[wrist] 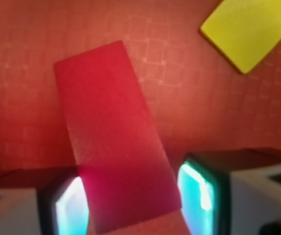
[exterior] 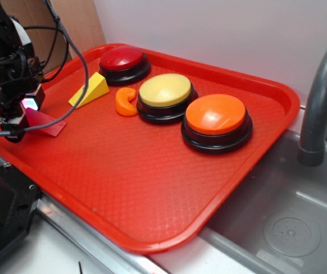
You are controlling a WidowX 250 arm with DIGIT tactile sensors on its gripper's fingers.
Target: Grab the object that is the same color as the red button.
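Down at the tray's left edge, the gripper [exterior: 21, 117] stands over the red wedge [exterior: 42, 122], its two fingers on either side of the block's near end. From the wrist camera the glowing pads [wrist: 71, 205] sit right at the wedge's [wrist: 113, 142] long edges, the block filling the space between them; whether they are actually pressing on it I cannot tell.

The wedge is a long, low, solid red block with a flat sloping top face and straight edges. It is a deeper, more crimson red than the orange-red tray [exterior: 152, 188] it rests on, and its surface looks matte and slightly grainy. It points away from the gripper toward the tray's middle.

Just beyond it lies a yellow wedge [exterior: 90, 90], near but apart. A small curved orange piece [exterior: 126, 103] sits beside the yellow-topped button [exterior: 165, 96]. The red button [exterior: 122, 63], dark red and domed on a black base, stands at the tray's far corner, and an orange-topped button [exterior: 216, 121] lies to the right. A grey faucet [exterior: 321, 97] rises over the sink [exterior: 289, 217].
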